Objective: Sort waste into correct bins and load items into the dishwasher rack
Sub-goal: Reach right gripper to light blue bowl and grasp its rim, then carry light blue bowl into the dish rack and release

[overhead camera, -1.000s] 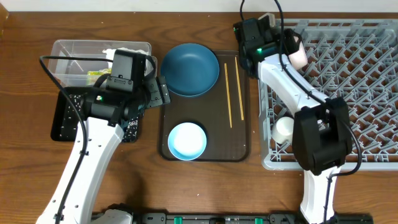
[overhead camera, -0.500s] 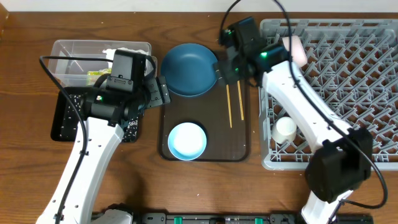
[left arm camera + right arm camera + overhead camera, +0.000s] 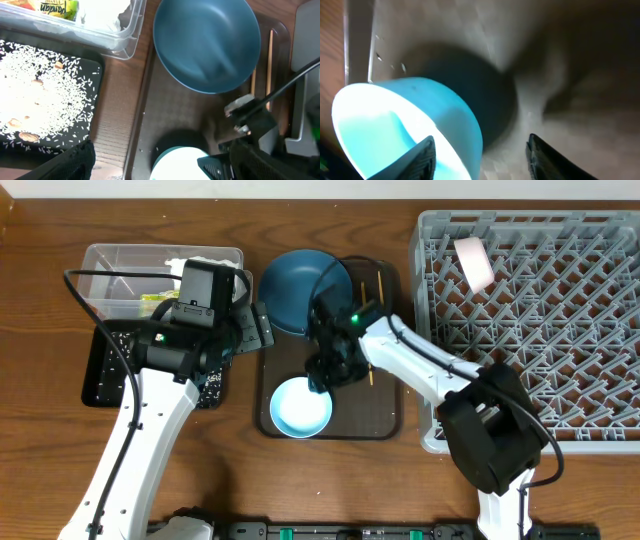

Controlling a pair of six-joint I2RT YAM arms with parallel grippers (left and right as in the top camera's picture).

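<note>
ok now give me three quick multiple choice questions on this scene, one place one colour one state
1. Where does the rice lie? A. clear tub B. black tray C. rack
2. What colour is the bowl at the right fingers? A. cream B. light blue C. dark blue
3. The right fingers are: A. open B. shut on a chopstick C. shut on a cup
Answers: 1 B, grains cover the tray in the left wrist view; 2 B, its pale blue shows overhead; 3 A, the right wrist view shows them wide apart.
</note>
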